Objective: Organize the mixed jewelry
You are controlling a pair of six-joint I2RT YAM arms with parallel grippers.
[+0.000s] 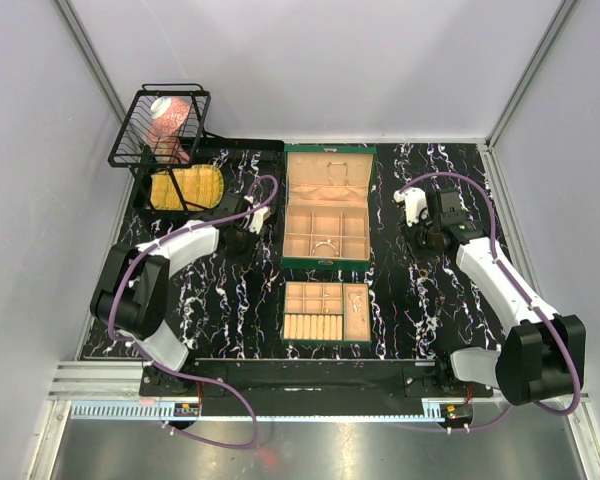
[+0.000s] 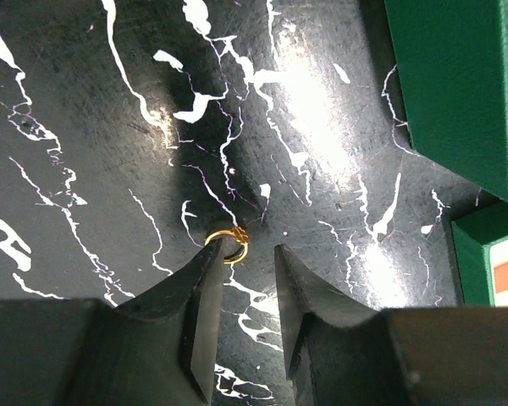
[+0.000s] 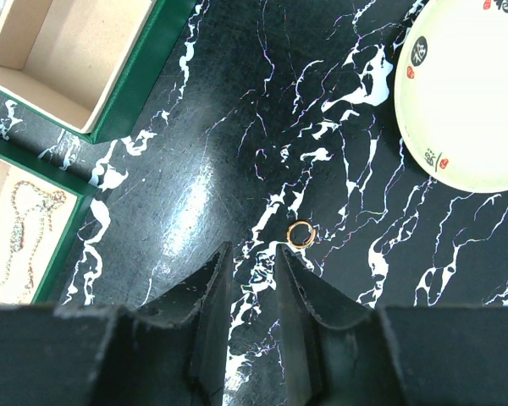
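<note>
The mixed jewelry shows as small pieces. A tiny gold ring (image 2: 231, 246) lies on the black marbled table, partly under the tip of one finger of my left gripper (image 2: 247, 247), which is open with nothing between its jaws. Another small gold ring (image 3: 300, 234) lies just beyond and right of my right gripper (image 3: 253, 248), which is open and empty. A thin bangle (image 1: 325, 245) rests in the green box (image 1: 327, 262). A fine chain (image 3: 19, 233) lies in the green tray (image 1: 326, 343). In the top view my left gripper (image 1: 248, 222) is left of the box and my right gripper (image 1: 423, 232) is right of it.
A round pale plate (image 3: 466, 93) sits just beyond the right-hand ring. A black wire basket (image 1: 160, 125) holding a pink item stands at the back left, with a black tray of yellow material (image 1: 185, 187) in front of it. The box's green wall (image 2: 457, 85) is close on my left gripper's right.
</note>
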